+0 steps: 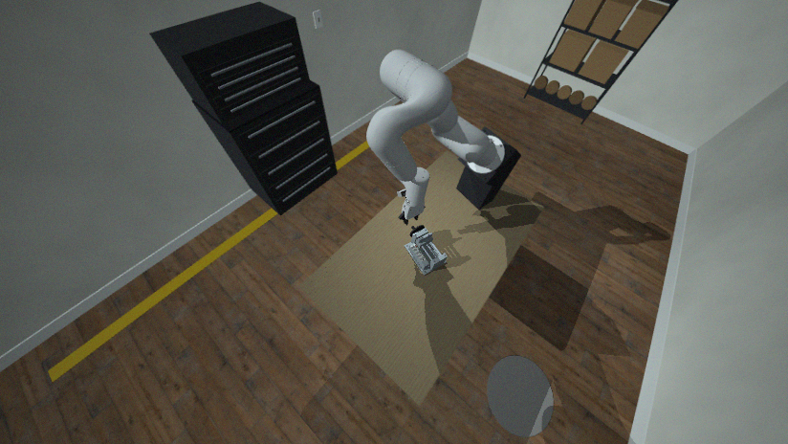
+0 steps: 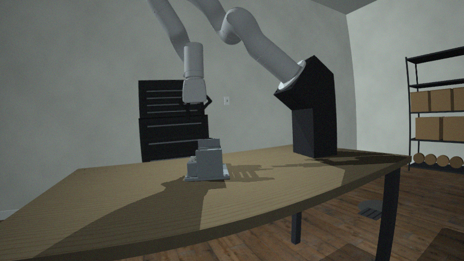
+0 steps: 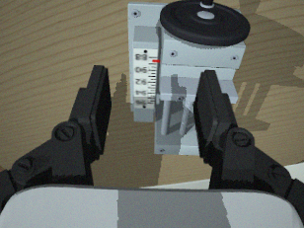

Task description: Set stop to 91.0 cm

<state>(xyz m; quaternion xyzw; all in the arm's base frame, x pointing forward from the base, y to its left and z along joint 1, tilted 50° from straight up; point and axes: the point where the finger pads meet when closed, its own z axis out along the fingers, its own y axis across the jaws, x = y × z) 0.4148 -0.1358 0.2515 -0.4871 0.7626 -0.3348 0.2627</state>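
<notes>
Handwheel, round and black (smooth-rimmed), beyond the open fingers.

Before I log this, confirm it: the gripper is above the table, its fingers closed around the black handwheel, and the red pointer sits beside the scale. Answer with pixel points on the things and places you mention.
The fingers are not closed around the black handwheel [image 1: 417, 230] [image 3: 224, 33]: the wrist view shows the gripper [image 1: 408, 219] [image 3: 153, 87] open, nothing between its fingers. It is above the table [image 1: 353, 286] [image 2: 259, 201], and the red pointer [image 3: 156, 61] sits beside the scale [image 3: 141, 78].

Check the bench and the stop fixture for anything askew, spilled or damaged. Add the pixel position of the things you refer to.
Nothing stands out: the fixture [image 1: 423, 254] [image 2: 209, 163] [image 3: 202, 50] sits upright on the bench [image 1: 353, 280] [image 2: 259, 201] [image 3: 49, 48], with no visible spill or damage.
</notes>
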